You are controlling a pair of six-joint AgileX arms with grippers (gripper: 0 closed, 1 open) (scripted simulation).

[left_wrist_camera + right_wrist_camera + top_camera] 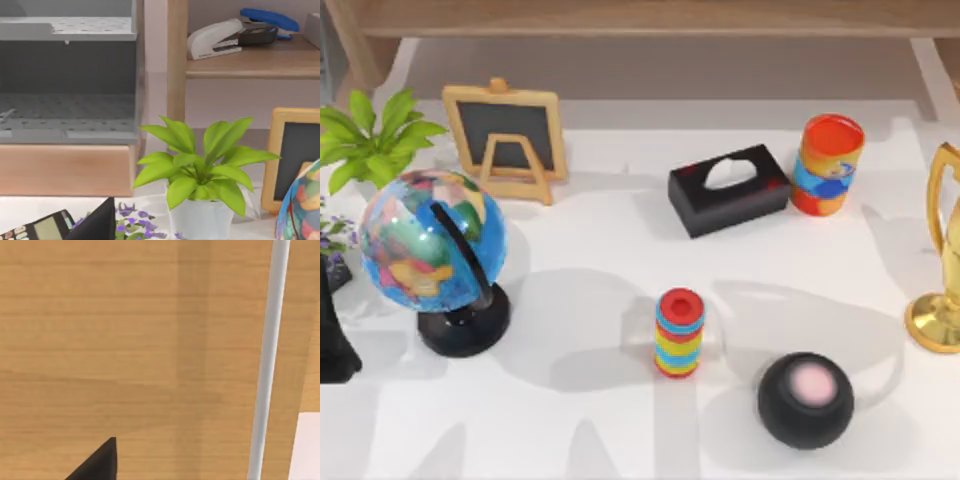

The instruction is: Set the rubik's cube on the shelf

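The rubik's cube is out of view. The shelf [650, 18] runs as a long light-brown plank along the table's far edge. The left wrist view shows its upright post [177, 60] and a board [250, 64]. Light-brown wood [125, 340] lies close under the right wrist camera, and a dark tip of my right gripper [97, 464] reaches in over it. My left gripper [97, 225] is a dark tip low by the table's left side, pointing towards the potted plant [200, 170].
On the table stand a globe [432, 250], a chalkboard easel [505, 135], a black tissue box [728, 188], a striped cylinder stack [679, 332], a colourful can [828, 163], a black ball-shaped speaker [805, 398] and a gold trophy [942, 265]. A stapler [225, 37] lies on the shelf board.
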